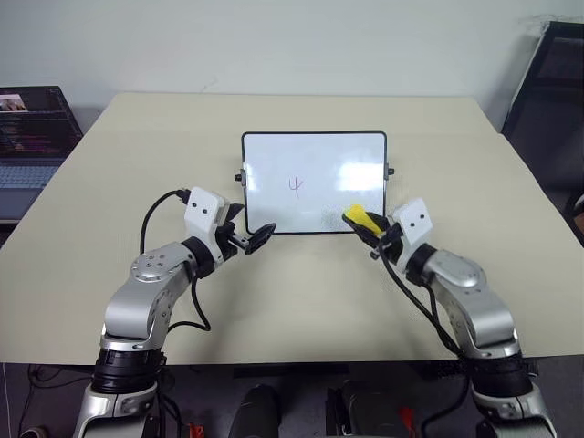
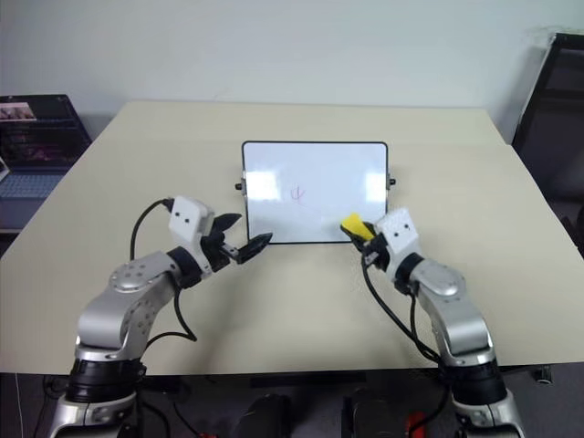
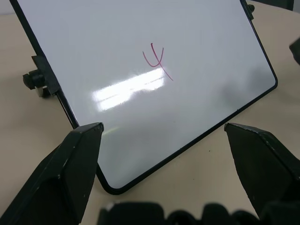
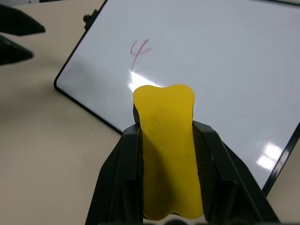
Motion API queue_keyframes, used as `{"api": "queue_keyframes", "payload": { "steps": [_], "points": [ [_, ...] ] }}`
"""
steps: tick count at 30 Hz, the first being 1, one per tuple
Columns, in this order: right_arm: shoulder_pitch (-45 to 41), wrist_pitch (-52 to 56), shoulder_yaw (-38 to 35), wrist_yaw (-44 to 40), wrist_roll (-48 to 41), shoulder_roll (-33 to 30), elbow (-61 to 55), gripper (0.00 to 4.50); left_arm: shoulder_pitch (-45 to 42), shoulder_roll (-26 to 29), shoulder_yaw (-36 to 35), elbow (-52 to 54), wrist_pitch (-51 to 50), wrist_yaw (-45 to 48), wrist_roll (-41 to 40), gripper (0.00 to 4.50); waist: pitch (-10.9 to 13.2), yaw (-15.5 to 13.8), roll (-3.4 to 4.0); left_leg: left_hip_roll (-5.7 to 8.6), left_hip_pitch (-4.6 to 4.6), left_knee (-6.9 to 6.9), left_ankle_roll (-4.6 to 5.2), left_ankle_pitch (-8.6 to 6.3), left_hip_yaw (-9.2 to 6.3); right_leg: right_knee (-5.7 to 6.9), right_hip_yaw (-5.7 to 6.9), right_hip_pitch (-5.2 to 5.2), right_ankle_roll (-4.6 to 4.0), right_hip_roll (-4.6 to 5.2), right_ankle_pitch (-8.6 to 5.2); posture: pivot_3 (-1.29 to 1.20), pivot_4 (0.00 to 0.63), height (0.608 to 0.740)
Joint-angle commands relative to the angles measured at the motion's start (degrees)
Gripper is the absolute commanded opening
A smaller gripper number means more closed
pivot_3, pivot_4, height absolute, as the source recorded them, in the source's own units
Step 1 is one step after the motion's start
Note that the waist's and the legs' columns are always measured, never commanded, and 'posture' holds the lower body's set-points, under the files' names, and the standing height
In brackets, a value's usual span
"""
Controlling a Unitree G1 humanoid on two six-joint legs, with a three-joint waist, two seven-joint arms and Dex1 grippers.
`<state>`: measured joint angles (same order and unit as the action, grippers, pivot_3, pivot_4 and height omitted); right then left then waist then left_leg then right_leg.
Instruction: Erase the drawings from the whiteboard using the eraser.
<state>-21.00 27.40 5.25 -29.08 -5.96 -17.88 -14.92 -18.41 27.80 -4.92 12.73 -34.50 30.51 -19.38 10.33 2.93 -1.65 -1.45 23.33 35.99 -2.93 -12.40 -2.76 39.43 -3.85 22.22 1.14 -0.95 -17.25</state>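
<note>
The right gripper (image 4: 168, 154) pinched the eraser (image 4: 165, 140); the left gripper (image 3: 161, 136) was open. Pushing hard could tip the unbraced whiteboard (image 1: 315, 155), leaving the drawing (image 1: 296, 186).

We see a wide beige table (image 1: 301, 292) with rounded far corners, its matte top lit evenly from above, standing before a plain pale wall (image 1: 274, 41) that runs across the whole back of the scene. Beyond the table's left edge we make out what looks like an open laptop (image 2: 27, 187). At the far right a dark framed panel (image 1: 547, 100) leans near the wall, while under the table's near edge we glimpse dark floor (image 1: 301, 401) with loose cables (image 1: 36, 379).
</note>
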Motion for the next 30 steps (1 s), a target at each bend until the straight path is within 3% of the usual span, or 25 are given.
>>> {"api": "queue_keyframes", "payload": {
  "steps": [1,15,25,30],
  "points": [
    [-6.1,-4.1,2.5,2.2,4.6,-0.4,4.4,1.09,-1.7,0.2,-0.9,0.3,1.1,-1.2,0.8,4.50,0.0,0.0,0.00,0.01,0.00,0.00,0.00,0.00,0.00,-0.01,0.03,-0.01,0.00,0.00,0.00,0.00,0.150,0.740],
    [-32.8,-16.8,12.2,-0.7,12.9,6.3,37.8,1.09,-4.2,0.8,0.8,-2.8,2.0,-1.1,3.4,4.50,0.0,0.2,0.00,0.00,0.06,-0.03,0.00,0.00,0.01,-0.02,0.10,0.05,-0.29,0.01,0.16,0.00,0.150,0.740],
    [-42.0,-21.6,13.1,1.9,16.9,9.5,58.0,1.09,-3.5,2.1,0.9,-4.2,3.1,1.4,3.9,4.50,0.0,0.2,0.01,0.00,0.09,-0.02,0.00,0.00,-0.09,0.02,0.11,0.08,-0.30,0.06,0.17,0.00,0.150,0.740],
    [-42.2,-24.0,15.3,-1.5,19.1,9.2,61.1,1.09,-3.4,2.4,0.8,-5.5,4.1,2.6,4.2,4.50,0.0,0.3,0.00,0.01,0.08,0.00,0.00,0.00,-0.10,0.06,0.11,0.07,-0.30,0.06,0.17,0.00,0.150,0.740]
  ]
}}
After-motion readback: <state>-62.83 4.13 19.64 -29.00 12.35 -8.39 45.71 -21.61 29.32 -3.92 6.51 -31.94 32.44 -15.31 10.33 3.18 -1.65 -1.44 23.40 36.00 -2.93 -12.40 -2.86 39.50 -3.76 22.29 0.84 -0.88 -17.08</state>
